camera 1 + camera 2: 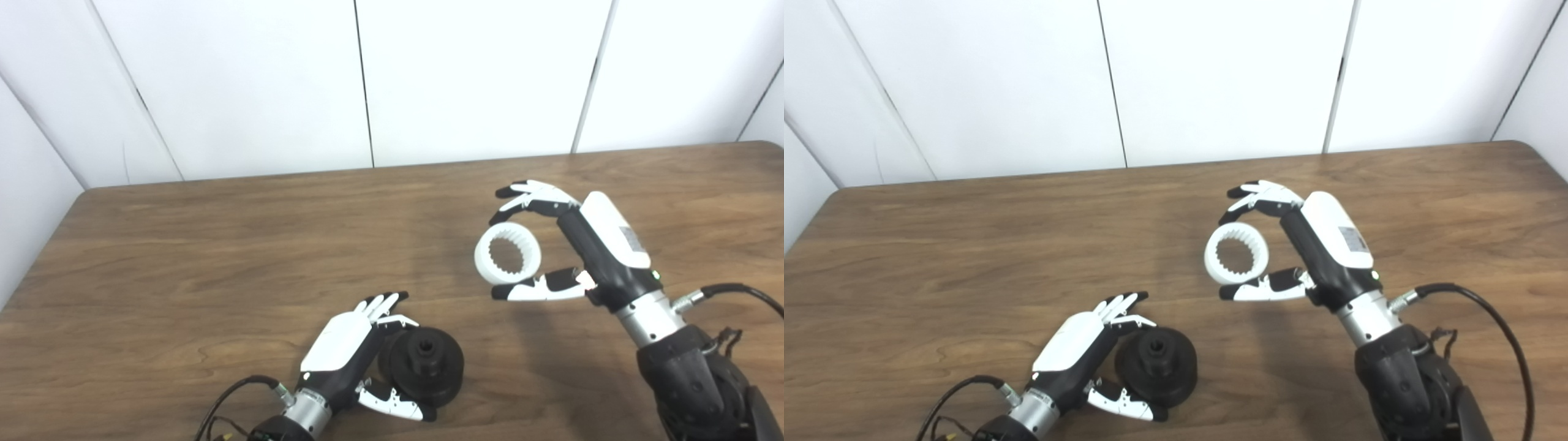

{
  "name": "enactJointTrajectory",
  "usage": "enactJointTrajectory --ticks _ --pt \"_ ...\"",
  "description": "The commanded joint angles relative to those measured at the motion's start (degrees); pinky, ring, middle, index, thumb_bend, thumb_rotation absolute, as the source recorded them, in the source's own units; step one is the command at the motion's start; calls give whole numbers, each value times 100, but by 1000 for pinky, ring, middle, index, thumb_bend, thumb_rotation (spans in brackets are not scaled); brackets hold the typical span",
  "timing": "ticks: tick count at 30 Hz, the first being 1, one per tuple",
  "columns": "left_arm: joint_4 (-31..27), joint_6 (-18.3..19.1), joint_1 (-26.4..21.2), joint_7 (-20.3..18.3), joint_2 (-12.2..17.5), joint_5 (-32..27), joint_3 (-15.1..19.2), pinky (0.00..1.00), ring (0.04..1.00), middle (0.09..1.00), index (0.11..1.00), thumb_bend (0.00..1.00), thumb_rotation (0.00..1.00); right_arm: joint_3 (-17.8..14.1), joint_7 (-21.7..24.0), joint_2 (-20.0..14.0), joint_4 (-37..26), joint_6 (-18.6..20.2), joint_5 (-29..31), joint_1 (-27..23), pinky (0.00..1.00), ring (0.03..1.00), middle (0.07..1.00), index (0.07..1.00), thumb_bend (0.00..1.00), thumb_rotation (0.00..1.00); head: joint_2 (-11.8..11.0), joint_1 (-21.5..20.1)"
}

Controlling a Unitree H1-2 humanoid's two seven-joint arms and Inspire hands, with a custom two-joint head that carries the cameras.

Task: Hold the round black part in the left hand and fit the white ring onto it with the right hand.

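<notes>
I have the ring pickup done. My left hand (pixel 346 361) is open around the round black part (pixel 424 365) at the near edge of the wooden table (pixel 245 257), hub facing up. My right hand (pixel 572 245), raised farther right, pinches the toothed white ring (pixel 507 252) between fingers and thumb. Ring and part are well apart; carrying the ring over, aligning and seating it all remain.
</notes>
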Motion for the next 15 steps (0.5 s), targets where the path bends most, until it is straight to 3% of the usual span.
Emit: enactJointTrajectory --ticks 1,15 --pt "20 12 -172 52 -4 44 15 1000 1000 987 672 1000 360 36 27 71 -268 -143 24 -108 732 857 794 482 520 138 9 2" --pt "48 59 -218 45 -79 94 -10 1000 1000 989 669 1000 352 504 120 394 -333 -397 -15 443 732 844 794 483 518 144 34 20"
